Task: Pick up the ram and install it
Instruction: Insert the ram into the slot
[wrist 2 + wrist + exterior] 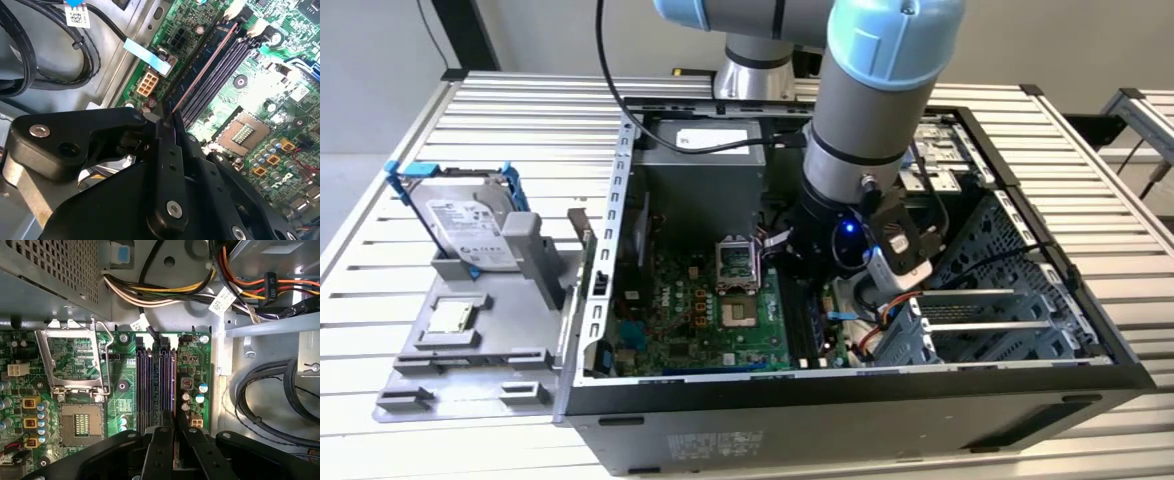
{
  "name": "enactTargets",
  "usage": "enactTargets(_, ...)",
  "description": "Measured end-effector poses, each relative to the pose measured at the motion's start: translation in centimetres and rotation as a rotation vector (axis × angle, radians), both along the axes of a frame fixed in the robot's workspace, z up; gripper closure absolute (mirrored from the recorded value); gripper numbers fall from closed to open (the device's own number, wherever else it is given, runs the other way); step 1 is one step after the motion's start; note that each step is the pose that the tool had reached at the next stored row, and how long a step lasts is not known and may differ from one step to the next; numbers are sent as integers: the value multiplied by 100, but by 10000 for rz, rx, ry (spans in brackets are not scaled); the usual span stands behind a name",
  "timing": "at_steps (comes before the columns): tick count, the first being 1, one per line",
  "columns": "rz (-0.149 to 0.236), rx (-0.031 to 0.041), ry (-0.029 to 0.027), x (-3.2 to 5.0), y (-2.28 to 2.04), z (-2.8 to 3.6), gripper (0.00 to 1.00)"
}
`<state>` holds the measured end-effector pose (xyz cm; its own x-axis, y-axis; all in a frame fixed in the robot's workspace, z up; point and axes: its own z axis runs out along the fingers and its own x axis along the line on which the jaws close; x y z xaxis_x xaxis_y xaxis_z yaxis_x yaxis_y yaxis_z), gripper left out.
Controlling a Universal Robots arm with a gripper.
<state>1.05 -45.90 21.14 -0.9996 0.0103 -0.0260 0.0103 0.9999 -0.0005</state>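
While the gripper (pixel 168 116) sits low inside the open case, its two black fingers look pressed together on a thin edge that I judge to be the ram (pixel 197 62), a dark blue-green stick running from the fingertips along the memory slots (pixel 225 62); closed grip, nothing else in it. Far to the exterior view's left of the memory slots, outside the case, the hard drive (pixel 460 215) stands in its blue frame, no part in this. Nearer, just on that same side of the slots, is the CPU socket (pixel 738 258) with its metal frame. The ram lies over the slot on the far side from the socket, at the motherboard's edge; whether it is seated or just resting on top cannot be told. Risks: stick slightly off the slot line, so pressing bends it or scrapes the contacts; notch not matched, so it jams; cream latches (pixel 234 11) at the slot end not open, blocking entry; the thin pinch lets the stick tilt under push. To the exterior view's right of the slots, the loose cables (pixel 907 292) hang near the wrist and may snag it.
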Motion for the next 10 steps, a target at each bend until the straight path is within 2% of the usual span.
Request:
enactTargets(1, 0, 2, -2, 0, 0, -2, 0)
enactTargets(4, 1, 3, 2, 1, -1, 1, 0)
enactTargets(10, -10, 9, 5, 0, -2, 287, 0)
